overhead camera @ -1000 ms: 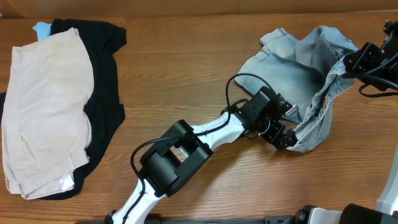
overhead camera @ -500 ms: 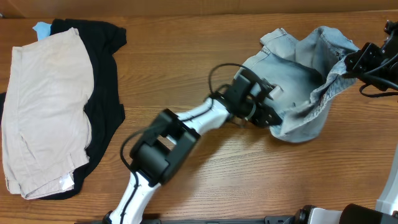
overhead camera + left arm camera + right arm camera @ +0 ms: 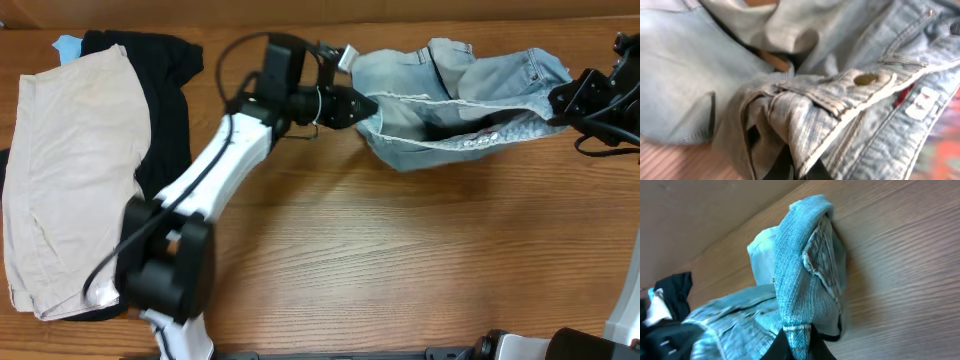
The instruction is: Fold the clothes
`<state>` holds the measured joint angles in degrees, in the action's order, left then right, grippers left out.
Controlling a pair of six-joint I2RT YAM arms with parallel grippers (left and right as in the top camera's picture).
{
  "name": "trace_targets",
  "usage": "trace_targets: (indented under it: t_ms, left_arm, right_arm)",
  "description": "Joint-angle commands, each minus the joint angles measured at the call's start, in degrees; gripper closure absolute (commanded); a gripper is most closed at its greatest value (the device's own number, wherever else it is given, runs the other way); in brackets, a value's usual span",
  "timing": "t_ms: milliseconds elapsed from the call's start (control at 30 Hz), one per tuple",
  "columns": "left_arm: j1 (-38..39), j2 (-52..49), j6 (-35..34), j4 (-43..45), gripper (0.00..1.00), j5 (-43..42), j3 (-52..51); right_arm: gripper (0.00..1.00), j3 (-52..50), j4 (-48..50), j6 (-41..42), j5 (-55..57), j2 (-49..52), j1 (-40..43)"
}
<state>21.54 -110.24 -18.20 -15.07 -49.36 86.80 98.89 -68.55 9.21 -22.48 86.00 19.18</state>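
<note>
Above the wooden table (image 3: 400,260), left pincer (image 3: 364,105) and right pincer (image 3: 553,100), apparently clamped, hold the denim shorts (image 3: 480,80) stretched between them.

Robotics lab tabletop, wood-grain table (image 3: 400,250), left arm (image 3: 225,150), right arm (image 3: 590,95), stacked garments (image 3: 70,170)
</note>
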Motion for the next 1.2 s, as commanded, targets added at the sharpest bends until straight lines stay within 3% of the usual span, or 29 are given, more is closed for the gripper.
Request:
trace_targets:
  t_ms: [0,167,400,667,967,1033,1167]
  left_arm:
    - [0.2,9.6,12.0,-9.0,0.96,19.9,0.9]
    - [-0.4,18.7,14.3,-16.9,0.96,38.4,0.9]
    - [-5.6,31.7,16.4,-17.7,0.96,51.0,2.4]
    - [-7.6,38.3,17.4,-20.1,0.96,47.7,4.3]
    - [-3.0,29.6,17.4,-34.7,0.96,38.5,4.3]
    - [-0.9,25.4,18.2,-38.8,0.96,38.3,4.3]
    - [1.7,19.5,19.9,-43.0,0.96,38.4,4.3]
  right_arm:
    - [0.96,0.4,0.9,-0.3,-0.9,-0.9,-1.6]
    - [0.96,0.5,2.2,-0.2,-0.1,-0.9,-2.4]
    - [0.96,2.8,3.6,-0.1,3.6,-1.2,-1.5]
    - [0.96,1.6,-2.5,-0.1,5.5,-0.5,-3.8]
    - [0.96,-14.1,-4.9,3.1,12.2,0.0,-7.5]
    - [0.83,-22.0,-2.3,3.5,12.4,0.0,-7.4]
    - [0.44,-31.4,1.1,4.6,12.4,0.0,-7.2]
